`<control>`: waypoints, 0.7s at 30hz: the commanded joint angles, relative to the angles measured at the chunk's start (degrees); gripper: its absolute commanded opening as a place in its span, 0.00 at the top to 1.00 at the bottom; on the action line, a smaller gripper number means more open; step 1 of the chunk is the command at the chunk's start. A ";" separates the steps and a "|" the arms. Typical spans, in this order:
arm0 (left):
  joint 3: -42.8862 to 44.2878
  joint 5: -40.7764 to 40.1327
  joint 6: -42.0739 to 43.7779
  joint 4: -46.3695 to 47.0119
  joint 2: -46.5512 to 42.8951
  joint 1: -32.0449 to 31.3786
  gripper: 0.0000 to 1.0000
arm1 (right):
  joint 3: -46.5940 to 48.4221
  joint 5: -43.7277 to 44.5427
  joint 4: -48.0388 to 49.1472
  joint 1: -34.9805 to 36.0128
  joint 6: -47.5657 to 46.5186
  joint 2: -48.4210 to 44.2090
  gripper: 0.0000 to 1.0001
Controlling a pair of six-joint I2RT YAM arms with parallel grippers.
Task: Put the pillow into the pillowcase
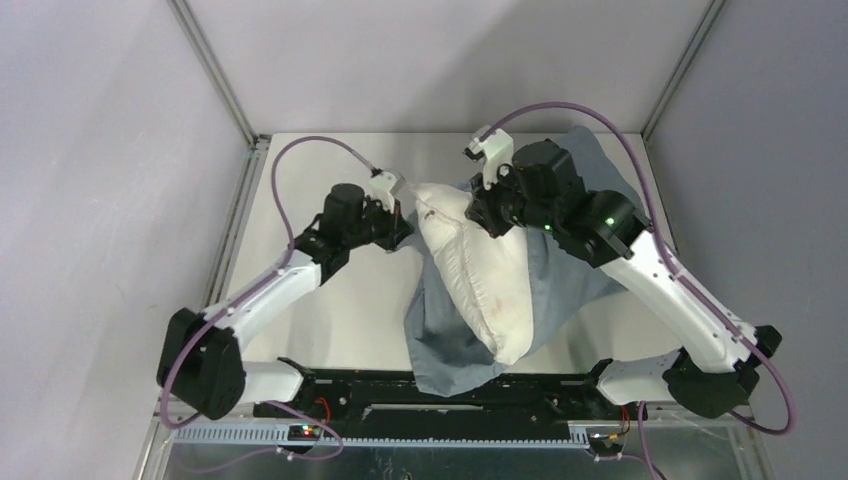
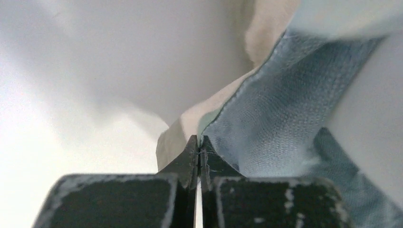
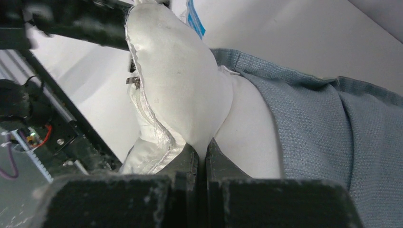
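Off-white pillow (image 1: 480, 280) atop blue-grey pillowcase (image 1: 450, 365); I see L gripper (image 2: 198, 142) jaws pinching pillowcase hem, R gripper (image 3: 205, 149) clamping pillow.

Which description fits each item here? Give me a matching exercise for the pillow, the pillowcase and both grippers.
Things:
1. pillow
2. pillowcase
3. left gripper
4. right gripper

Descriptions:
A. shut on a blue hem
B. off-white, lying on top
C. shut on white fabric
D. blue-grey, underneath

Pairs: 1-B, 2-D, 3-A, 4-C.
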 commanded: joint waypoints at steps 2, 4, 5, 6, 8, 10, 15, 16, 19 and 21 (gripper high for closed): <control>11.07 -21.77 -12.93 -23.03 -10.98 2.10 1.00 | 0.01 10.85 4.35 1.75 0.79 9.24 1.00; 11.33 -25.78 -15.64 -25.13 -15.03 3.90 1.00 | -0.32 16.17 2.98 1.35 2.87 16.19 1.00; 11.20 -26.18 -16.69 -25.72 -16.80 5.28 1.00 | -0.09 18.74 1.93 0.66 4.25 19.42 1.00; 11.27 -26.43 -17.50 -26.48 -17.91 6.79 1.00 | -0.28 20.78 1.62 -0.17 5.45 21.84 1.00; 11.41 -26.41 -18.14 -27.66 -19.02 11.25 1.00 | -0.52 24.31 1.51 -1.83 7.47 25.27 1.00; 11.52 -25.43 -18.44 -27.89 -18.29 14.71 1.00 | -0.12 25.65 1.67 -2.38 8.61 26.61 1.00; 12.17 -21.14 -19.30 -23.83 -11.54 18.26 1.00 | 1.27 23.24 5.17 1.45 7.05 25.23 1.00; 12.61 -20.34 -19.47 -23.19 -9.80 18.30 1.00 | 1.93 22.94 5.14 2.13 7.17 25.30 1.00; 14.18 -21.70 -19.88 -21.32 -5.14 18.59 1.00 | 5.73 21.64 3.55 3.88 7.56 25.34 0.83; 16.36 -21.74 -20.04 -21.55 -1.78 19.23 1.00 | 7.03 20.80 3.38 5.05 6.97 24.17 0.60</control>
